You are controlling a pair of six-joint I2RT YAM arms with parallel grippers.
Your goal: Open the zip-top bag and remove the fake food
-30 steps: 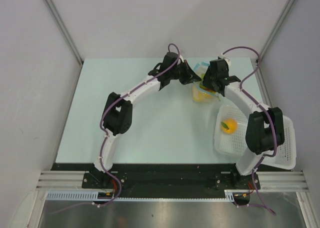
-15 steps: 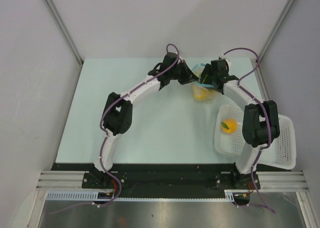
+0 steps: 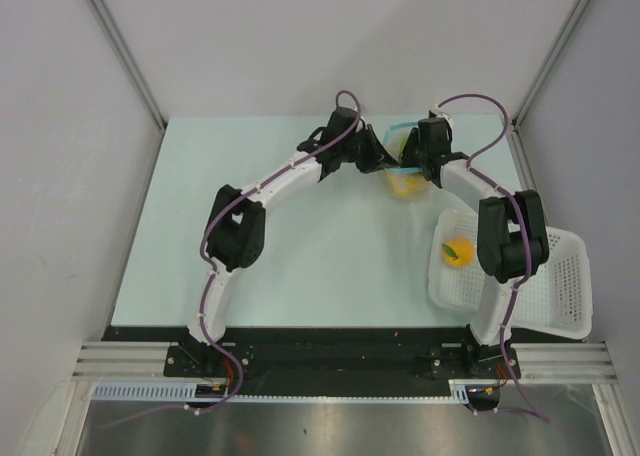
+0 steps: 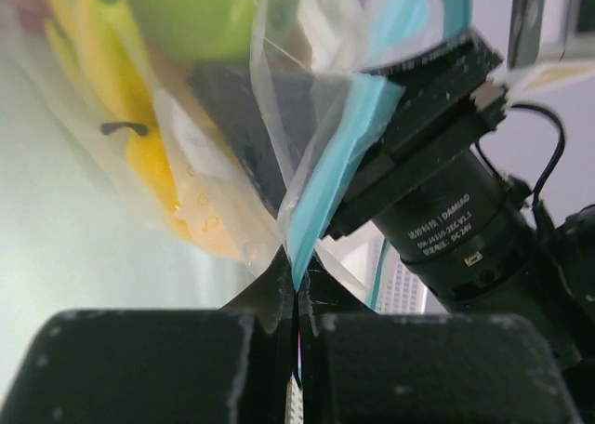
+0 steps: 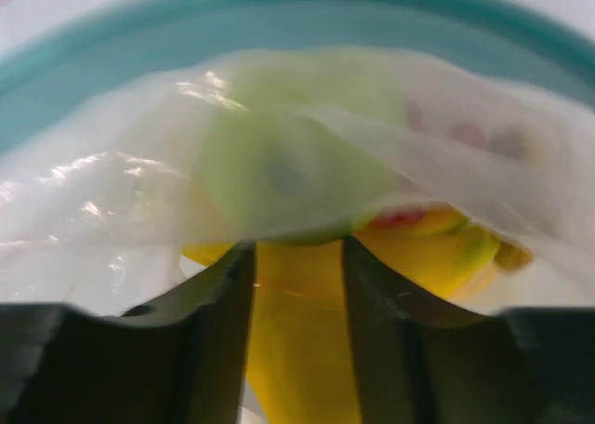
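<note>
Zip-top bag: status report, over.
Left claw shut on zip-top bag, teal strip. Right claw open at mouth. Fake food inside bag; one orange in basket. No obstruction seen.

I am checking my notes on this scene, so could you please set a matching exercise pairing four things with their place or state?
Things:
A. left gripper
B. orange
C. zip-top bag
D. white basket

Places or states:
1. lying inside the basket
2. holds green and yellow fake food
3. pinched shut on the teal zip strip
4. standing on the right side of the table

Pairs: A-3, B-1, C-2, D-4
</note>
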